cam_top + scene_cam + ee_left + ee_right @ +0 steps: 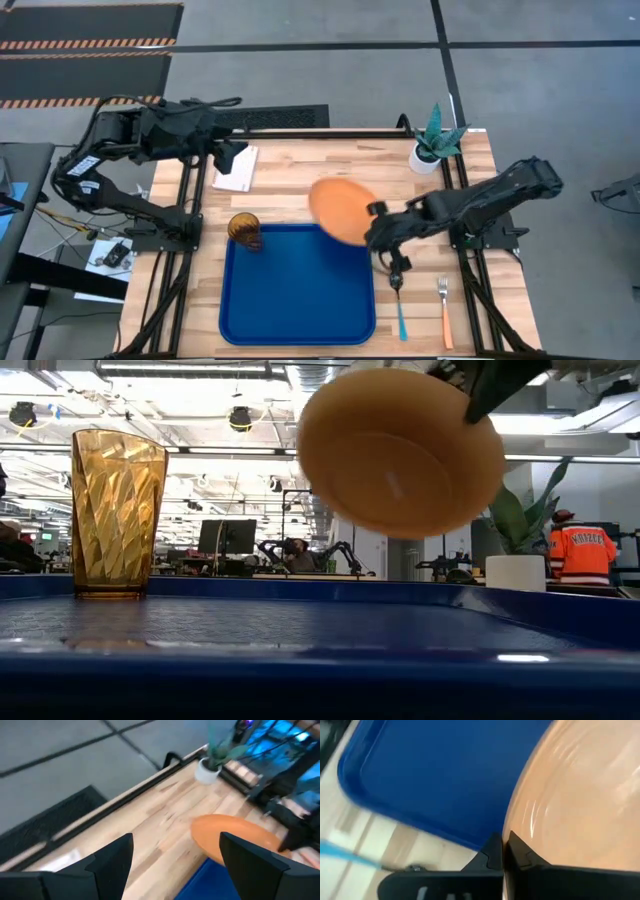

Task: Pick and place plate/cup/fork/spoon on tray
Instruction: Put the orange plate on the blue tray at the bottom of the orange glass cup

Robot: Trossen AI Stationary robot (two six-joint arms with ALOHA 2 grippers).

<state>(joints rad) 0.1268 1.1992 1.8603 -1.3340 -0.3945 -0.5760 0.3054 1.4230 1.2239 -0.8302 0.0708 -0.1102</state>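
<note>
The orange plate (338,208) hangs tilted in the air over the blue tray's (300,310) far right corner, held by my right gripper (377,222); it also shows in the low view (400,450). The amber cup (244,230) stands upright on its base in the tray's far left corner. The blue-handled spoon (400,310) and the orange-handled fork (445,310) lie flat on the table right of the tray. My left gripper (175,865) is open and empty, above the table's far left by the notepad. My right gripper pinches the plate's rim (512,827) between its two fingers, on the edge toward the table's right side. The fingers come from the right, slanting down. The plate is lifted clear and tilted steeply, its underside showing in the low view.
A white pot with a green plant (432,145) stands at the far right corner. A pale notepad (235,170) lies at the far left under the left arm. Bare wood lies between the notepad and the plant.
</note>
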